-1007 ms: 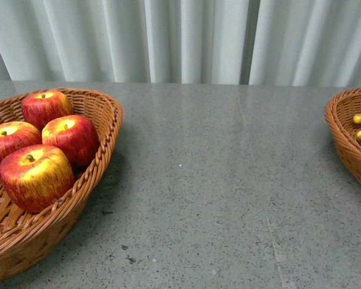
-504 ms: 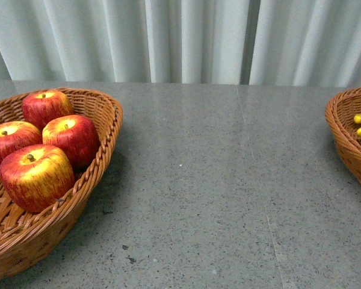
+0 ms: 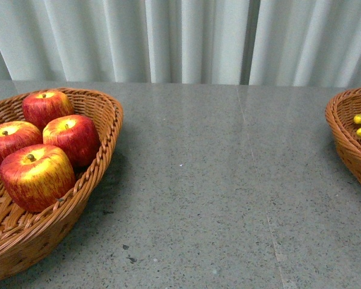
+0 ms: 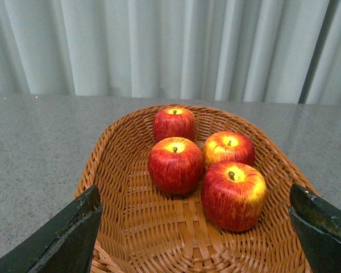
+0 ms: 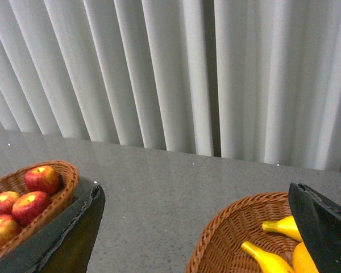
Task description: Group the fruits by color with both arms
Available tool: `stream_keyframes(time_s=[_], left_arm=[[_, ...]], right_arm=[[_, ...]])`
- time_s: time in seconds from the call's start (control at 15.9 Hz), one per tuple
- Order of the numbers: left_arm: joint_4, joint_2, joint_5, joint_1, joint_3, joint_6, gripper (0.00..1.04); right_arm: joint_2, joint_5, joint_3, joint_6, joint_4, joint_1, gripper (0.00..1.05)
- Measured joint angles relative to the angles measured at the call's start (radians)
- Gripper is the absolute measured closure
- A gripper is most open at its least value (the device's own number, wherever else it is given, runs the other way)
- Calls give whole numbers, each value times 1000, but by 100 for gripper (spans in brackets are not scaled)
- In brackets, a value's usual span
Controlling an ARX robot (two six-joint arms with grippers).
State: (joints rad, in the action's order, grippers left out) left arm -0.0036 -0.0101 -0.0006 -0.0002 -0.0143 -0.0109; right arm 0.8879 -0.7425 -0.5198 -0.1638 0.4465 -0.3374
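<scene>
While my left tool (image 4: 196, 227) hangs with its fingers (image 4: 65, 236) spread wide and empty above the left basket (image 3: 105, 129), I count four apples (image 3: 71, 138) in it, bunched together and touching, toward the curtain side of the weave. The nearer part of that basket's floor is bare. My right tool (image 5: 204, 227) is likewise spread apart and holds nothing; it sits over the desk (image 3: 216, 180) short of the right basket (image 5: 224, 239). In that basket I make out two bananas (image 5: 266, 259) and a rounder orange-yellow fruit from the right wrist view, lying close together against the far side of it; the front view shows only two yellow tips at the frame's edge, and more may be cut off.

Between the two baskets the grey speckled desk is open, the baskets well apart at its left and right. A pleated white curtain (image 3: 186, 39) runs along the desk's far edge. From the front view neither arm shows, and nothing lies between either tool and the basket nearest it.
</scene>
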Motion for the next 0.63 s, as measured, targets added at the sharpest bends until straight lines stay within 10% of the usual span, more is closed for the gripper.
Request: stream_keyframes(time_s=[0.13,0.25,0.57,0.63], left_arm=[[0,0,0,0,0,0,7],[0,0,0,0,0,0,7],[0,0,-1,0,0,0,7],[0,0,0,0,0,0,7]], right_arm=[[-239,87,57,-43,-178,17,11],[-539,437,146,95,-483,110,39],[-766,718,359,158,-479,344,104],[-774,741,382,158,-474,342,103]])
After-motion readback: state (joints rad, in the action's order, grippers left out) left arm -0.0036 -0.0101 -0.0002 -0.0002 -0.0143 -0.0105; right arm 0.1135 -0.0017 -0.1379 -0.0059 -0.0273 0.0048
